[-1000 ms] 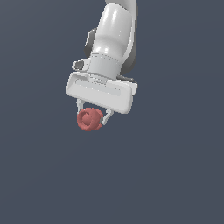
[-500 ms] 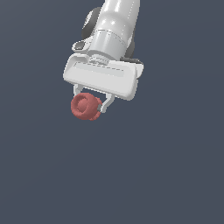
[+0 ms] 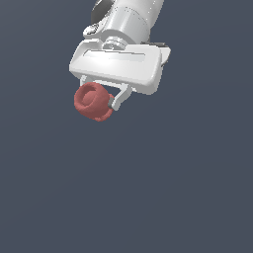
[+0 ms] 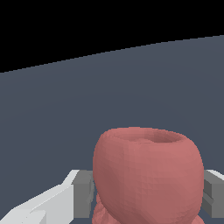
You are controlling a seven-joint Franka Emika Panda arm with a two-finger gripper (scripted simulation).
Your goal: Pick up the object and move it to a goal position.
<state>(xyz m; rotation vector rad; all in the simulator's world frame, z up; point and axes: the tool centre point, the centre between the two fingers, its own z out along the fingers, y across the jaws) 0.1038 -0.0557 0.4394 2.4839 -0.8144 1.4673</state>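
The object (image 3: 92,101) is a small dull-red rounded lump with a ring-like hollow facing the camera in the exterior view. It hangs clear of the grey floor, below the white gripper body. My gripper (image 3: 99,101) is shut on the object, one white finger (image 3: 120,98) showing at its side and the other hidden behind it. In the wrist view the object (image 4: 148,173) fills the space between the grey pads (image 4: 83,192), and the gripper (image 4: 146,194) clamps it from both sides.
A plain dark grey floor (image 3: 163,188) lies under the arm in the exterior view, and the same floor (image 4: 65,113) runs to a black background in the wrist view.
The arm has carried the object upward and toward the exterior view's left, and it looks larger now. The grip on the object has stayed the same.
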